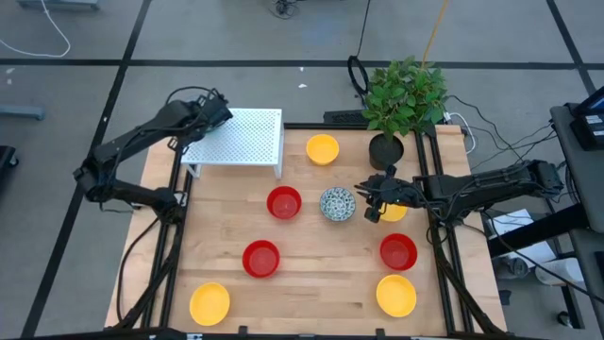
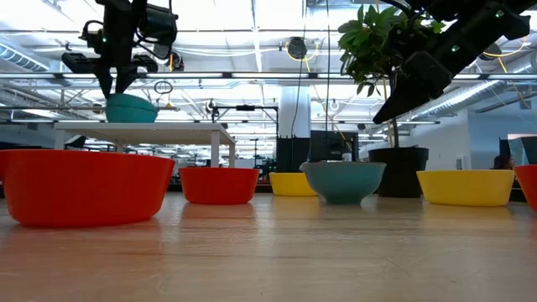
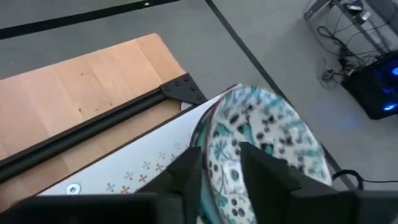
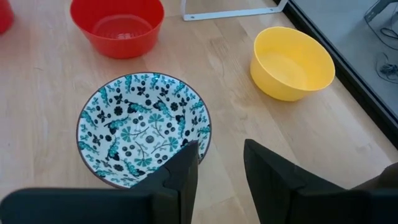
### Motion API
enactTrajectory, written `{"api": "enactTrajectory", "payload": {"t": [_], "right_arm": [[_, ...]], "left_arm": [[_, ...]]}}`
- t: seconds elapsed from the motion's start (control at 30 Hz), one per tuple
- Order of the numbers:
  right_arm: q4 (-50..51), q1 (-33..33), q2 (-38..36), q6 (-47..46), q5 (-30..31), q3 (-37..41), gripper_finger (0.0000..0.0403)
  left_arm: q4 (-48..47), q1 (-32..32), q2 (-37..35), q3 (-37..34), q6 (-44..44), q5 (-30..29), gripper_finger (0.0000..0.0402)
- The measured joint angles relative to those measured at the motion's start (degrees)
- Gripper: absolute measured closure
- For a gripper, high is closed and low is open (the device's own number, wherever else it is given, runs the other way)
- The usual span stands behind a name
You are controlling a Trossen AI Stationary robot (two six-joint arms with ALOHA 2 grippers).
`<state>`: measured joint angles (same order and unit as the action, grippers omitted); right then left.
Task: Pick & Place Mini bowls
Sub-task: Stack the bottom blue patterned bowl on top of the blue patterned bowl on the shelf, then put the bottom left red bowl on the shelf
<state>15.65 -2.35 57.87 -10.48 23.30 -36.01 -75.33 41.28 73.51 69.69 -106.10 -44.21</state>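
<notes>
Several mini bowls rest on their bases on the wooden table: red [image 1: 284, 202], red [image 1: 261, 258], red [image 1: 398, 251], yellow [image 1: 323, 148], yellow [image 1: 396, 295], yellow [image 1: 209, 302], yellow, and a blue-patterned one [image 1: 337, 203] [image 4: 143, 127]. Another patterned bowl [image 3: 267, 130] [image 2: 130, 109] is at the white perforated rack's [image 1: 241, 137] far left corner, slightly tilted. My left gripper [image 1: 215, 115] [image 3: 221, 168] is open above it, one finger inside its rim and one outside. My right gripper [image 1: 370, 200] [image 4: 221, 162] hangs open above the table, just right of the patterned bowl, over a partly hidden yellow bowl [image 1: 392, 212]. My left gripper comes at the patterned bowl's rim [image 3: 204, 143] from above, its fingers standing on either side of the wall with a gap between them. I cannot tell whether either finger touches the bowl. The bowl's underside is at the rack's top [image 2: 143, 126].
A potted green plant [image 1: 401, 99] [image 2: 403, 172] stands at the table's far right corner, close behind my right arm. The rack [image 3: 143, 155] fills the far left corner. Bare wood lies in the table's middle and along its near edge between the bowls.
</notes>
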Motion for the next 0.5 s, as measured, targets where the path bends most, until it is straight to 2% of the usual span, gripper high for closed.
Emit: {"api": "enactTrajectory", "payload": {"t": [0.2,0.3,0.4,0.5], "right_arm": [[0.01,0.02,0.0,0.02,0.01,0.0,0.0287],[-0.05,0.0,0.0,0.29,0.03,0.0,0.0287],[-0.83,0.0,0.0,0.92,0.1,0.0,0.0287],[-0.86,0.02,0.0,1.11,0.16,0.0,0.0287]], "left_arm": [[0.6,-0.61,-4.66,0.0,3.92,0.02,0.0221],[4.7,-2.01,-7.88,0.0,11.66,1.77,0.021],[11.62,-4.25,-10.63,0.0,26.41,8.19,0.021],[19.57,-8.08,-12.03,0.0,39.42,19.12,0.0218]]}}
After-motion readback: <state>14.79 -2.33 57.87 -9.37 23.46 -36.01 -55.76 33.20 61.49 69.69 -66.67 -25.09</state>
